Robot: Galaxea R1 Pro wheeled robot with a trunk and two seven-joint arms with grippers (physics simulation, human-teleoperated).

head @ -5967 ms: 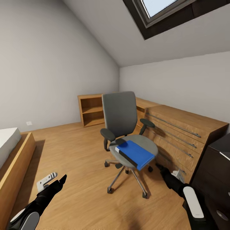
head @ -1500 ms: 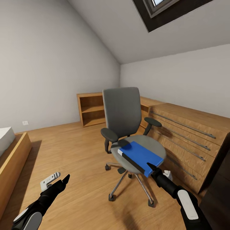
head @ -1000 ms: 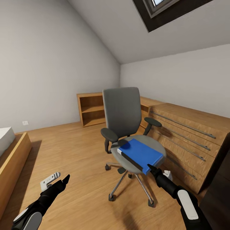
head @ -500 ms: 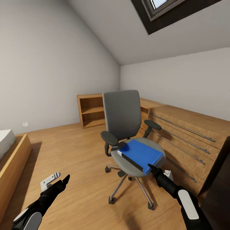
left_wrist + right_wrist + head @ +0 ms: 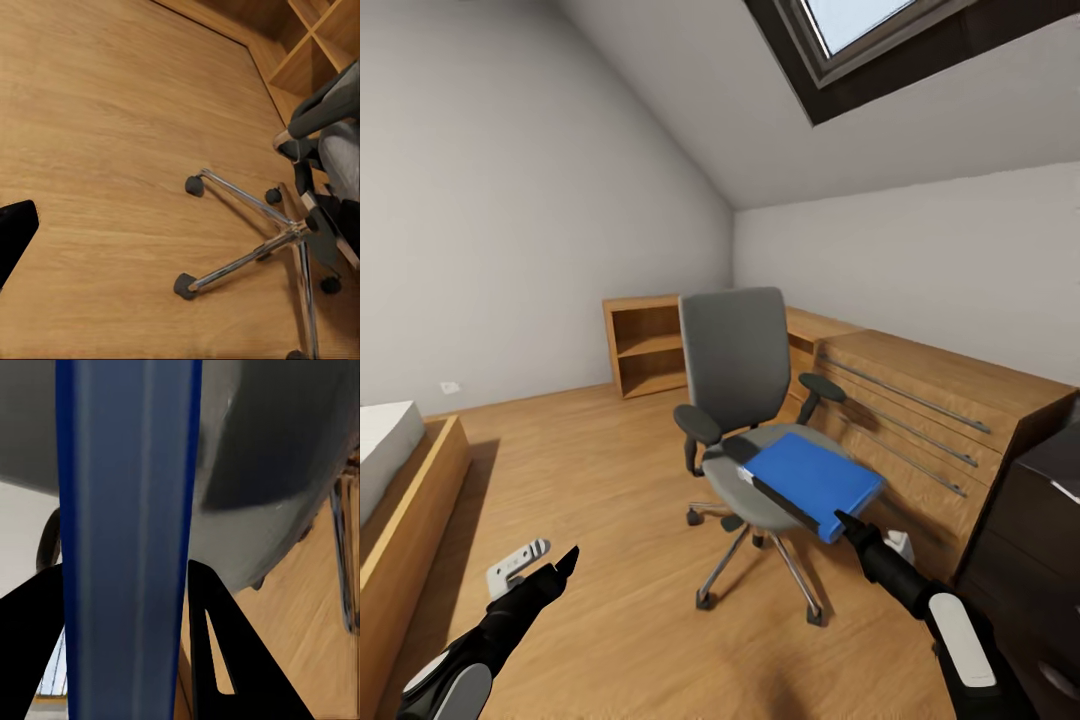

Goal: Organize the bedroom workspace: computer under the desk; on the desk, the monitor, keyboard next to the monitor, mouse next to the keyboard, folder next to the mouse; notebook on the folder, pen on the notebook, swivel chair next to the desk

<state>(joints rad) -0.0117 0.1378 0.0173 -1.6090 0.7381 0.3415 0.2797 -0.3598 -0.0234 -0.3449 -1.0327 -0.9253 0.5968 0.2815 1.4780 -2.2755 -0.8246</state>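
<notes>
Your right gripper [image 5: 852,524] is closing on the near corner of the blue folder [image 5: 812,482], which is sitting at about 4 o'clock in the head view. In the right wrist view the folder's [image 5: 127,532] edge is running straight between the two black fingers [image 5: 225,660], one on each side and both pressed to it, so the claw is holding the folder.

The folder is tilting, with most of it over the grey seat of the swivel chair [image 5: 745,400] and its near corner jutting past the seat's front edge toward your arm. Whether it is resting on the cushion or lifting clear of it is hard to make out.

Your left gripper [image 5: 565,562] is hanging low at 7 o'clock over bare wooden floor [image 5: 610,480], well apart from the chair; its fingers are reading as one dark point, and you cannot tell how wide they are standing. The left wrist view is catching just a black sliver of finger [image 5: 15,236] at the frame edge, plus the chair's chrome legs and casters [image 5: 255,240].

At 3 o'clock, a wooden dresser [image 5: 930,420] is standing just behind the chair, and a dark cabinet [image 5: 1040,540] is being cut off by the frame. At 9 o'clock a bed [image 5: 400,480] is showing in part. Farther back, an open bookshelf [image 5: 645,345] is standing against the wall.
</notes>
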